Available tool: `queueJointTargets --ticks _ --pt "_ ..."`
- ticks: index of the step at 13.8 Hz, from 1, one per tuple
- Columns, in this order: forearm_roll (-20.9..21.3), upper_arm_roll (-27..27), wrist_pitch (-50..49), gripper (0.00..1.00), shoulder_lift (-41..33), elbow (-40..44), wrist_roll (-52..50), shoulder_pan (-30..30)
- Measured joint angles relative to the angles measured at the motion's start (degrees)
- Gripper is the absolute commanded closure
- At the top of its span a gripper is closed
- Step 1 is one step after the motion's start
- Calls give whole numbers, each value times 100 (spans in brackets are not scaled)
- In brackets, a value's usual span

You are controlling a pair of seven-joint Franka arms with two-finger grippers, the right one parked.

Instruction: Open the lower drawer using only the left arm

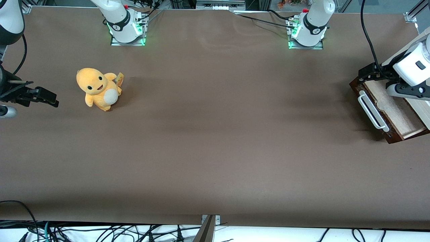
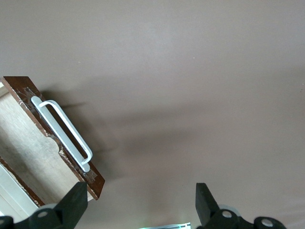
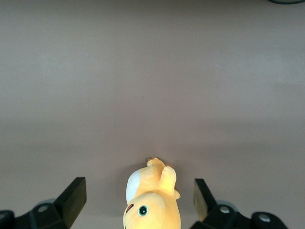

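The lower drawer (image 1: 392,108) stands pulled out at the working arm's end of the table, its pale beige inside showing. Its dark reddish-brown front (image 2: 56,143) carries a long white bar handle (image 1: 372,111) (image 2: 65,134). The left arm (image 1: 411,65) reaches over the drawer. My gripper (image 1: 364,73) hangs above the drawer's end that lies farther from the front camera, a little apart from the handle. It is open (image 2: 139,200), with only bare table between the black fingers (image 2: 76,201).
A yellow plush toy (image 1: 98,88) (image 3: 152,200) sits toward the parked arm's end of the brown table (image 1: 215,134). Two arm bases (image 1: 127,27) (image 1: 307,32) stand along the edge farthest from the front camera. The cream cabinet body (image 1: 422,112) holds the drawer.
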Motion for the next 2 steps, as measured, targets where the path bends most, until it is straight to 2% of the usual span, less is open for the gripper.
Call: queueJointTargets --ticks 2 --pt "0 -2 0 0 1 0 -9 -1"
